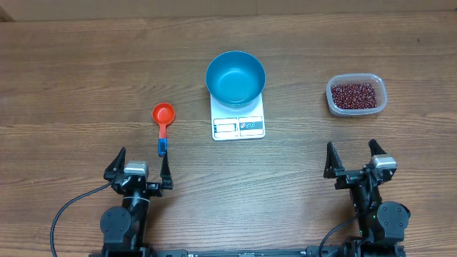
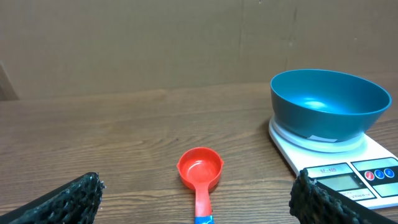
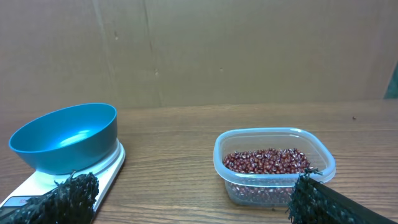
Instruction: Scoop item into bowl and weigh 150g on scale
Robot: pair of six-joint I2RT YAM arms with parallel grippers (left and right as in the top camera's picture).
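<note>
The blue bowl (image 1: 235, 77) (image 2: 329, 102) (image 3: 65, 138) stands empty on the white scale (image 1: 238, 123) (image 2: 348, 171) (image 3: 99, 174) at the table's middle. Dark red-brown beans (image 1: 355, 94) (image 3: 267, 160), the item, fill a clear tub (image 1: 356, 95) (image 3: 273, 165) at the right. An orange-red scoop (image 1: 163, 116) (image 2: 200, 171) with a blue handle tip lies left of the scale. My left gripper (image 1: 140, 165) (image 2: 196, 199) stands open just in front of the scoop's handle, holding nothing. My right gripper (image 1: 353, 158) (image 3: 193, 199) is open too, below the tub and apart from it.
A brown cardboard wall backs the wooden table (image 1: 86, 64) in both wrist views. Bare wood lies between the scale and the tub, and along the front between the two arms.
</note>
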